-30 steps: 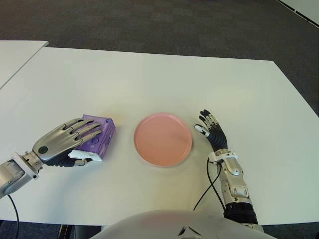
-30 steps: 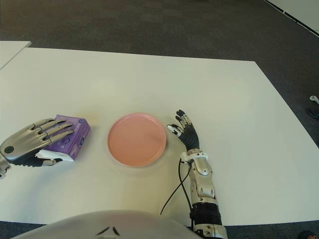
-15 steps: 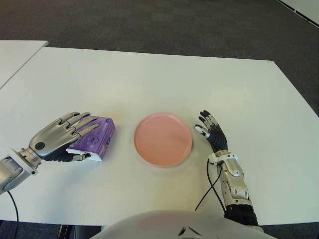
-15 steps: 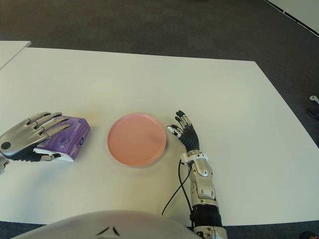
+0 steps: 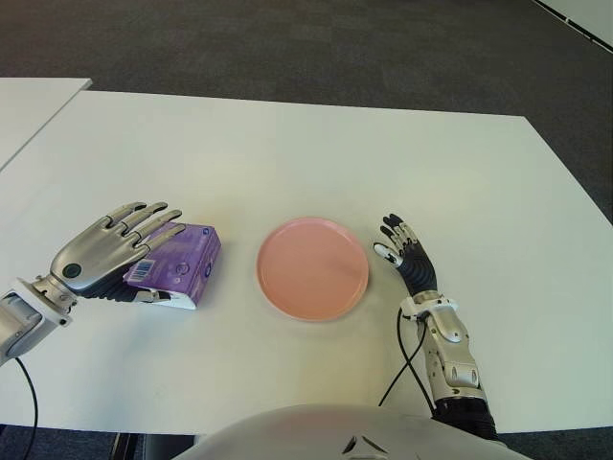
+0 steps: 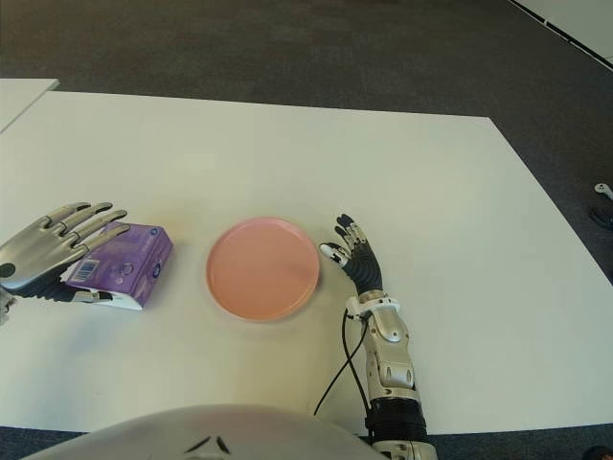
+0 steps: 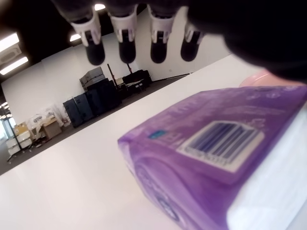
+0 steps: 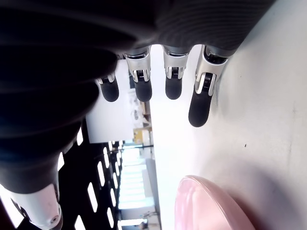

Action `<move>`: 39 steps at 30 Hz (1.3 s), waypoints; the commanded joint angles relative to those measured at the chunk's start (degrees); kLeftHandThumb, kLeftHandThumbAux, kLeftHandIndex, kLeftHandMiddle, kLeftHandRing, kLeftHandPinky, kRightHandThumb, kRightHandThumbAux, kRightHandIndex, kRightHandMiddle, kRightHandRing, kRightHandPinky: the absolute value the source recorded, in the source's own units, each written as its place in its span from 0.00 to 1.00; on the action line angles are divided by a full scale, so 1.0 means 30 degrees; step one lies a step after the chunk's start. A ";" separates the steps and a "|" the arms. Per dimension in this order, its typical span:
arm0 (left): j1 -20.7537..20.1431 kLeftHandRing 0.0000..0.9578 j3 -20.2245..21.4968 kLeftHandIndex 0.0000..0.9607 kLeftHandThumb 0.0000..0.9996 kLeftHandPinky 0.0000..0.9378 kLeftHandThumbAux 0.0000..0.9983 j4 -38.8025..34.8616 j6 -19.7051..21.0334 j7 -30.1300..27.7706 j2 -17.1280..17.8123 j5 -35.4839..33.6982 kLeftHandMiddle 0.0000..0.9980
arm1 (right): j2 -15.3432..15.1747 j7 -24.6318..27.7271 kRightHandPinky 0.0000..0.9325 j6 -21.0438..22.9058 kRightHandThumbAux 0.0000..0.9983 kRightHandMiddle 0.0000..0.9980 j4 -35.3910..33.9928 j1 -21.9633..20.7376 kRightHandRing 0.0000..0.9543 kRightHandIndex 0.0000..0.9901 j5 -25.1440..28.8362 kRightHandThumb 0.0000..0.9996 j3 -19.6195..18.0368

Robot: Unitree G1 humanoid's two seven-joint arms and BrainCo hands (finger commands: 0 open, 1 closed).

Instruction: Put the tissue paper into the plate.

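You've got a white table (image 5: 287, 153) w/ a second white table (image 5: 29, 101) just beside it at far left. Dark grey carpet (image 5: 287, 43) beyond. Left wrist view: white wall, ceiling light strips (image 7: 12, 43), dark stacked cases (image 7: 96, 96) (contents unclear).

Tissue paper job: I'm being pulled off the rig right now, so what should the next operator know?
Left robot hand: fingers spread over the purple tissue paper pack, not gripping it.
Right robot hand: open, idle, just right of the pink plate.
The tissue paper pack lies on the white table, left of the plate and apart from it. The plate holds nothing.
Done: nothing yet.
Left: grasp the pack, carry it right, set it in the plate.
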 commanded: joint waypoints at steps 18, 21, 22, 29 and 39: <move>-0.0289 0.00 -0.0874 0.00 0.12 0.00 0.21 0.0585 -0.0681 -0.0131 0.0535 -0.0960 0.00 | -0.0138 -0.0262 0.00 0.1416 0.69 0.04 0.0642 0.0949 0.01 0.00 -0.0203 0.00 0.0241; -0.0398 0.00 -0.1024 0.00 0.12 0.00 0.21 0.0715 -0.0721 -0.0038 0.0568 -0.0881 0.00 | -0.0133 -0.0220 0.01 0.1394 0.70 0.04 0.0722 0.0904 0.01 0.00 -0.0113 0.00 0.0210; -0.0418 0.00 -0.1052 0.00 0.12 0.00 0.21 0.0738 -0.0724 -0.0020 0.0578 -0.0861 0.00 | -0.0141 -0.0200 0.01 0.1385 0.70 0.04 0.0758 0.0886 0.01 0.00 -0.0089 0.00 0.0203; -0.0674 0.00 -0.1469 0.00 0.13 0.00 0.21 0.1011 -0.0828 0.0083 0.0597 -0.0672 0.00 | -0.0151 -0.0099 0.01 0.1376 0.71 0.03 0.0772 0.0902 0.01 0.00 0.0034 0.00 0.0211; -0.1734 0.00 -0.3266 0.00 0.16 0.00 0.21 0.2403 -0.0581 0.0739 0.0222 0.0068 0.00 | -0.0242 -0.0135 0.00 0.1639 0.70 0.03 0.0481 0.0929 0.00 0.00 -0.0032 0.00 0.0272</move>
